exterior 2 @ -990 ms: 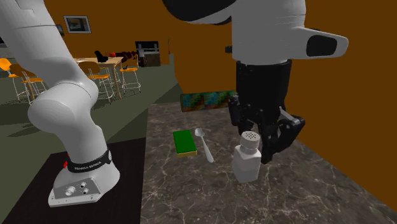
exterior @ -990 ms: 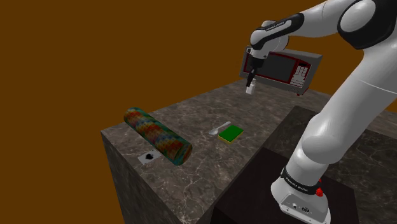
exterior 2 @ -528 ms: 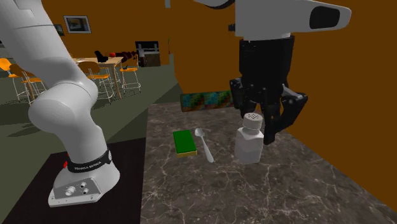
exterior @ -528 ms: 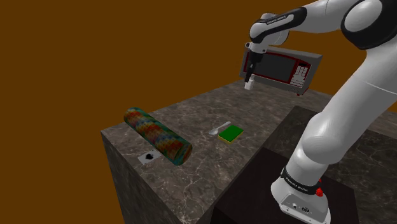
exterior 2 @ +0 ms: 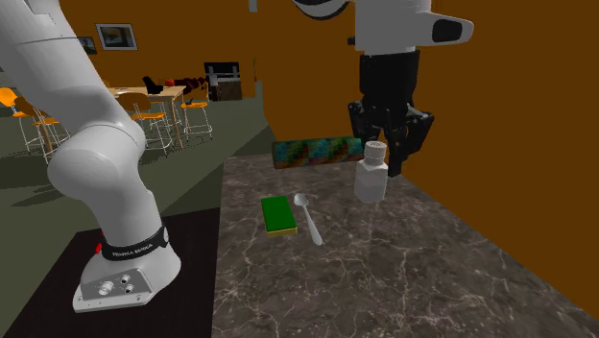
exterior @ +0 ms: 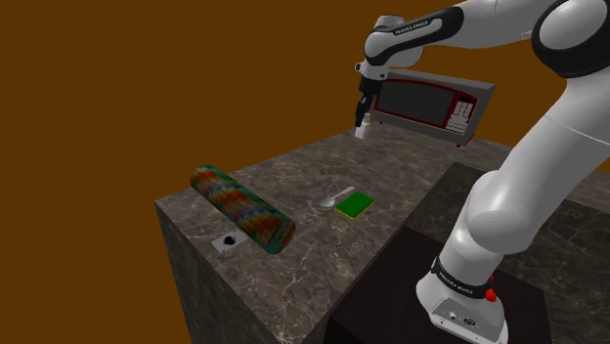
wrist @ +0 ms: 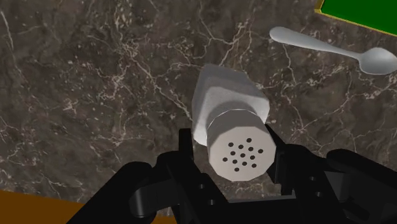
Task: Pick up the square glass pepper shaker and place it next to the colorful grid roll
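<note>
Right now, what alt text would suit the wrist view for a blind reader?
A black tool clasps a white shaker by its perforated cap, above a dark marbled counter. A spoon and a green pad lie nearby.

counter (exterior: 293,176): dark veined stone (polished-looking) | pepper shaker (wrist: 226,111): matt white | spoon (wrist: 331,51): smooth grey

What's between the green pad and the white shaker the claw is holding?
A spoon lies on the counter between the green pad and the shaker clasped in the gripper; the second exterior and wrist views show it.
</note>
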Controlling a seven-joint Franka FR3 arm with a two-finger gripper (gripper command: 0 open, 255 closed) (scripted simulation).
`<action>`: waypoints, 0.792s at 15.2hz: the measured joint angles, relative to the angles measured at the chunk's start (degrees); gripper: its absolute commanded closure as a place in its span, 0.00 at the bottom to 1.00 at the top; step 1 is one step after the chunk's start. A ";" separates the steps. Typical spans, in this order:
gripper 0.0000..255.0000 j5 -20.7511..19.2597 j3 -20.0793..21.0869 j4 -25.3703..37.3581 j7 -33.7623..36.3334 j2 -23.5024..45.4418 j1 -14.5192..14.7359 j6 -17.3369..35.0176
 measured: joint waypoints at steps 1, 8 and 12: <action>1.00 0.12 0.85 0.07 1.38 0.20 0.57 0.08; 1.00 1.28 6.30 1.49 10.19 2.76 4.47 0.78; 1.00 2.21 9.14 4.22 14.94 5.58 6.83 0.62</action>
